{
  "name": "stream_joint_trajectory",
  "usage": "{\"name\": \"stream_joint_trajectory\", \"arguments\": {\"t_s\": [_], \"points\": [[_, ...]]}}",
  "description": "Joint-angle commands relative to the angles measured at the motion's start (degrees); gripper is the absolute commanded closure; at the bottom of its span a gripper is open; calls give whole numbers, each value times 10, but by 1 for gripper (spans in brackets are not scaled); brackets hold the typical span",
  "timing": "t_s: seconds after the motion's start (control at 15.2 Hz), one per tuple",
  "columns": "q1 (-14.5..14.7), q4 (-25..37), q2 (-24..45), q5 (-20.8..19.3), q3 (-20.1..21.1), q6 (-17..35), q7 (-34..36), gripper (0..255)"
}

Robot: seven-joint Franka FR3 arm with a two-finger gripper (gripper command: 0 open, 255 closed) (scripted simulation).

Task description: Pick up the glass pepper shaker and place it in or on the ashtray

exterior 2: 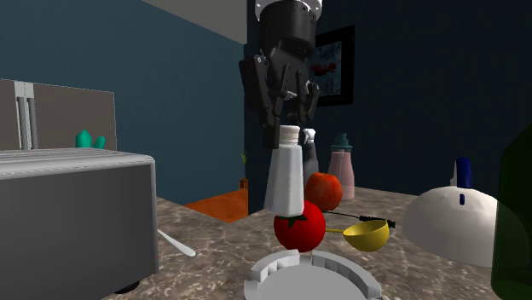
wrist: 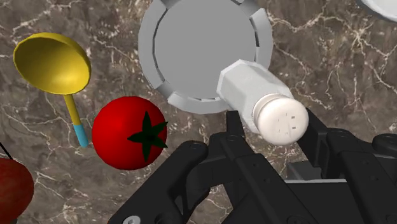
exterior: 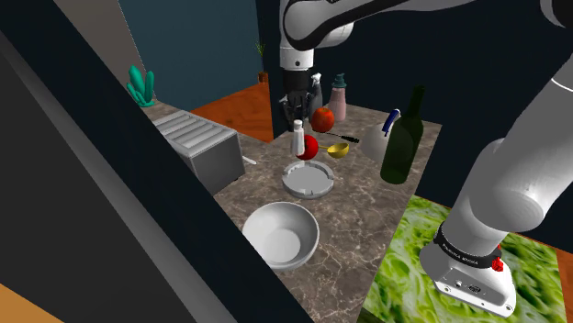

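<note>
Surface (exterior: 367, 211) of dark marble carries the grey ashtray (exterior: 308, 180) at centre frame in the shoulder view. The hand (exterior 2: 290, 115) pinches the pepper shaker (exterior 2: 286, 179) at its white cap, aloft above the ashtray's rim. Centre it over the dish, lower upright, then release.

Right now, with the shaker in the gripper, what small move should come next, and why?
Probably shift the gripper a little toward the ashtray's middle before lowering. The pepper shaker is clasped and hangs above the counter. In the wrist view its base overlaps only the ashtray's rim, and the tomato lies close beside.
</note>
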Motion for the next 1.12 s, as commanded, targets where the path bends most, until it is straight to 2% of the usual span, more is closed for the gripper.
{"name": "stream_joint_trajectory", "arguments": {"t_s": [0.0, 0.07, 1.06], "points": [[-7, -32, -37, 0, -10, -7, -18, 255], [-10, -43, -50, -1, -14, -10, -24, 255], [-8, -128, -18, 5, -12, 106, -36, 255]]}}
